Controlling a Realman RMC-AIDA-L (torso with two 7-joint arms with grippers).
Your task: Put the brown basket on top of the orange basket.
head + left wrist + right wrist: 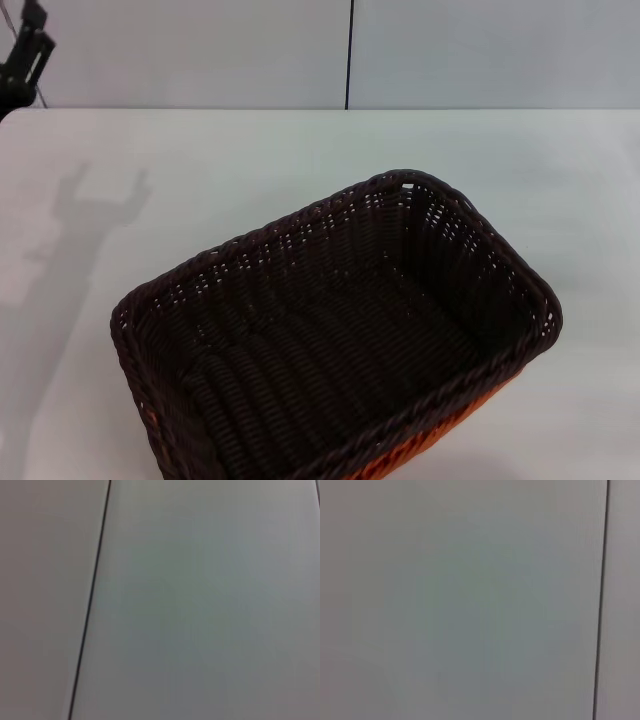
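Left gripper (25,50) moving far left, fingers open; right one unseen. Brown basket (335,330) nested on orange basket (480,410), near table (300,160) edge. Judged done: check level seating, stay clear.

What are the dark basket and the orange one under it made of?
The brown basket looks like woven wicker-style strands, perhaps plastic: open-weave sides, braided rim, faint sheen. The orange basket, showing only as slivers beneath, seems woven the same way.
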